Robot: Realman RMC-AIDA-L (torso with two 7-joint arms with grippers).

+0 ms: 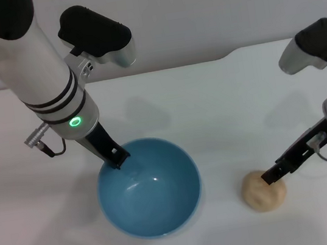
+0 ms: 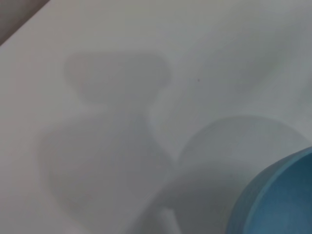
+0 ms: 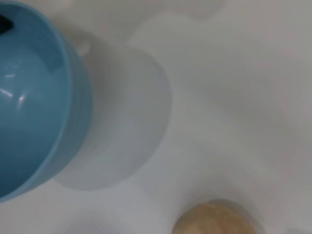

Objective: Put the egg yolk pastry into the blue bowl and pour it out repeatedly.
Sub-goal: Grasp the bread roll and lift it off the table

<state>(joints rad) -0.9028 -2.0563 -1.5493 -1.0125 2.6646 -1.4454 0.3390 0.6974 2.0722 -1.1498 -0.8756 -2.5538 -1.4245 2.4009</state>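
The light blue bowl point(image 1: 153, 195) stands empty on the white table at front centre. My left gripper point(image 1: 118, 159) is shut on its far-left rim, with one dark finger point(image 3: 5, 22) showing inside the bowl point(image 3: 34, 107) in the right wrist view. A slice of the bowl's outer wall point(image 2: 278, 200) also appears in the left wrist view. To the right of the bowl, the tan egg yolk pastry point(image 1: 262, 192) lies on the table. My right gripper point(image 1: 275, 174) sits low at the pastry's upper right edge. The pastry point(image 3: 214, 220) shows only partly in the right wrist view.
The white table point(image 1: 210, 103) runs back to a grey wall, its far edge stepping up at the right. A gap of bare table lies between bowl and pastry. Arm shadows fall on the table behind the bowl.
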